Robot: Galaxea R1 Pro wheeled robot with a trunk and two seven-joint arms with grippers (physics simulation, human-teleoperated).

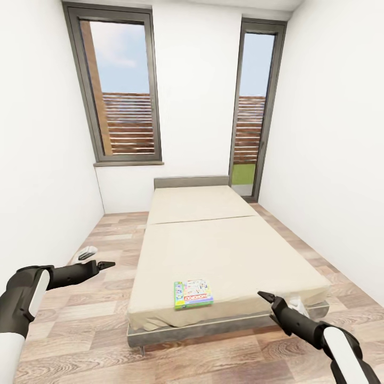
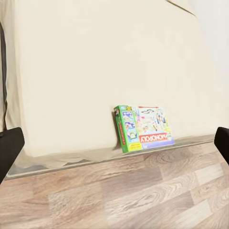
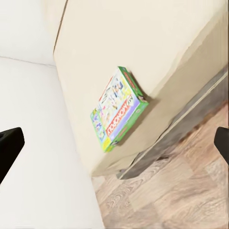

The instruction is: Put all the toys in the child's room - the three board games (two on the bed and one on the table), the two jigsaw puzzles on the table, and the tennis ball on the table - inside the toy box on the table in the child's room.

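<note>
Near the foot of the low beige-mattressed bed (image 1: 213, 250), head view, a white-green board game box (image 1: 193, 294) is lying flat; left gripper (image 1: 104, 264) and right gripper (image 1: 265, 296) are hovering, spread unclear. Left wrist view: box (image 2: 144, 128), wide-parted fingertips (image 2: 10, 149) cropped. Right wrist view: box (image 3: 118, 109), fingertips (image 3: 9, 145) likewise wide, cropped.

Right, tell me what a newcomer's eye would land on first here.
The colourful green-edged board game lying flat near the foot edge of the plain beige bed. Then the two dark grippers, left gripper and right gripper, both open, flanking the bed's foot over the wood floor.
</note>
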